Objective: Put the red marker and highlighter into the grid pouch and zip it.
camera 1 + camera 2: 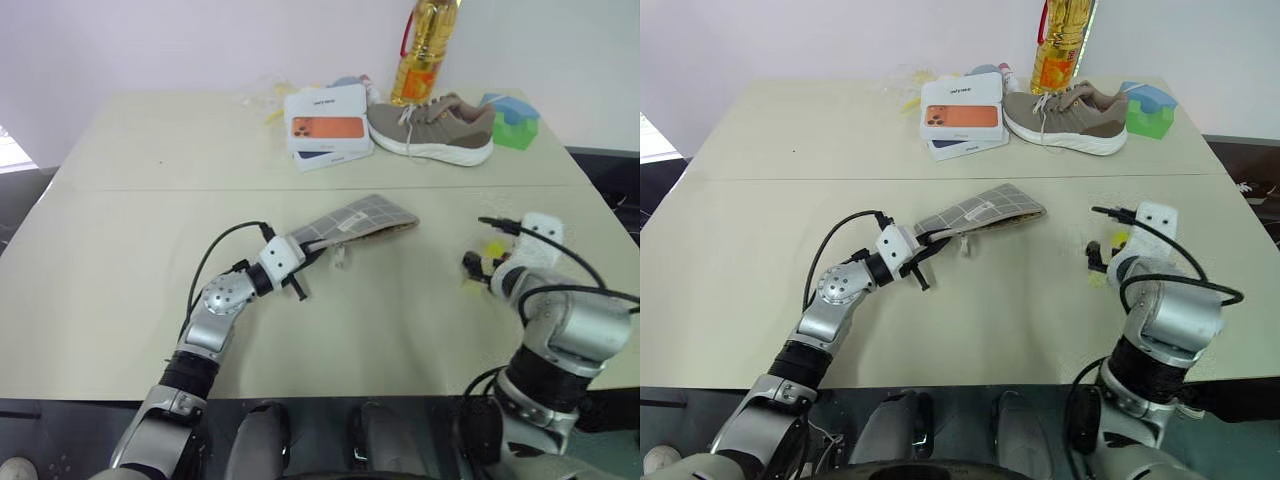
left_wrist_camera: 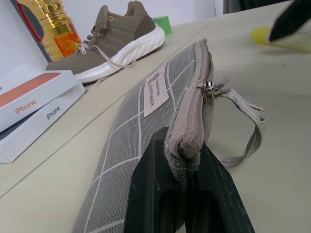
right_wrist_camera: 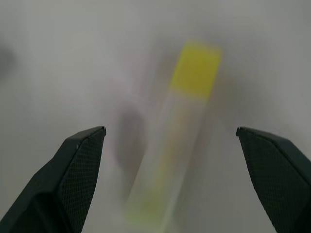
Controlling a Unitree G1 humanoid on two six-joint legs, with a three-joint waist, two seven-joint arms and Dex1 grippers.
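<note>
The grid pouch point(image 1: 365, 220) lies on the table, grey with white lines and a white label point(image 2: 156, 92). My left gripper point(image 2: 182, 145) is shut on the pouch's near end, lifting that end slightly. The zipper pull point(image 2: 209, 85) sits partway along the top edge, with a strap loop point(image 2: 250, 133) hanging beside it. To the right, the highlighter point(image 3: 194, 73) lies on the table, pale with a yellow cap. My right gripper point(image 1: 485, 265) hangs just above it, open, one finger on each side and neither touching. The red marker is out of view.
At the table's far side stand stacked white phone boxes point(image 1: 328, 125), a brown shoe point(image 1: 432, 125), a yellow oil bottle point(image 1: 425, 50) and green and blue blocks point(image 1: 513, 122). A seam point(image 1: 150, 188) crosses the table behind the pouch.
</note>
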